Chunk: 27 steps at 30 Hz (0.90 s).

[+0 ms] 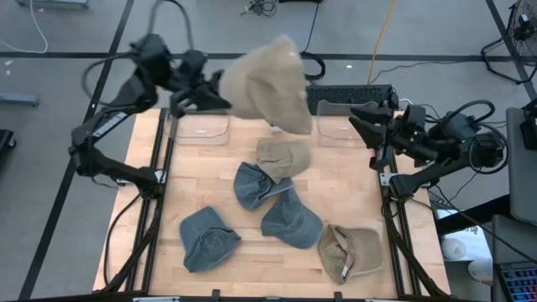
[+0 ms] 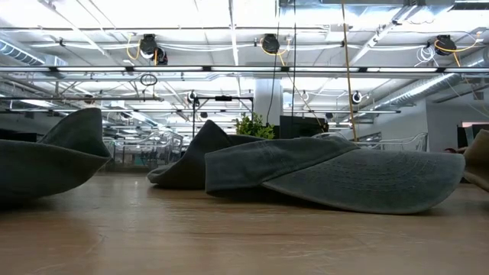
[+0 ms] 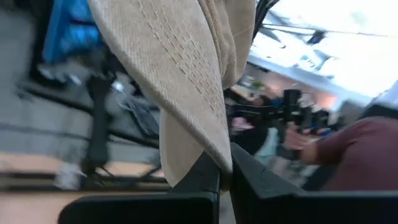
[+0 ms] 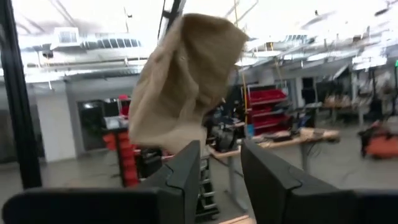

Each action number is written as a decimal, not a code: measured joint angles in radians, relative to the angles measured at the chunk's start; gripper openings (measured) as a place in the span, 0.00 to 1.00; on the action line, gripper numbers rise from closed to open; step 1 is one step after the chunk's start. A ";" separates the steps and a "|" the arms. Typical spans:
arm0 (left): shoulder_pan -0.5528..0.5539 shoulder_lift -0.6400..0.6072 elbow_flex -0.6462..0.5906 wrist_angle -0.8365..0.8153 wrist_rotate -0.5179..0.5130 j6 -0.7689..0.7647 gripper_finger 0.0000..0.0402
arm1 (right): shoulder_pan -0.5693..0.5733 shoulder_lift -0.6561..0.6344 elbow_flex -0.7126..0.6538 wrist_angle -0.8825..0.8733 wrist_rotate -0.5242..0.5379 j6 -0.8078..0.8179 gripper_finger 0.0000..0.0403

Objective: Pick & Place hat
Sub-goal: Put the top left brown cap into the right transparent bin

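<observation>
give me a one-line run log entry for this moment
left gripper: shut on tan corduroy hat, lifted above table | right gripper: open, waiting at right edge | five hats on wooden table

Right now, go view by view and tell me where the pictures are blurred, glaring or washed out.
High view: the tan hat held aloft by the left gripper is smeared by motion; the hats on the table are sharp. Low view: ceiling lights glare white; the near grey hat is crisp. Left wrist view: background streaked with blur. Right wrist view: soft, with bright overhead lights.

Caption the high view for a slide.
Left tool lifts a tan hat above five hats on the table; right tool waits open.
</observation>
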 joint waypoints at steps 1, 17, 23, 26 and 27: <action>0.006 -0.022 0.000 -0.031 -0.014 0.053 0.02 | 0.000 0.004 0.000 -0.001 0.000 0.032 0.25; -0.106 -0.230 0.001 -0.643 -0.531 0.533 0.02 | -0.026 0.194 0.000 0.099 -0.004 0.094 0.60; -0.220 -0.220 0.001 -0.690 -0.644 0.554 0.02 | -0.057 0.261 0.000 0.146 -0.005 0.086 0.76; -0.272 -0.206 0.001 -0.692 -0.701 0.553 0.02 | -0.075 0.280 0.000 0.147 -0.027 0.111 0.81; -0.286 -0.200 0.001 -0.694 -0.715 0.554 0.02 | -0.083 0.285 0.000 0.146 -0.052 0.130 0.82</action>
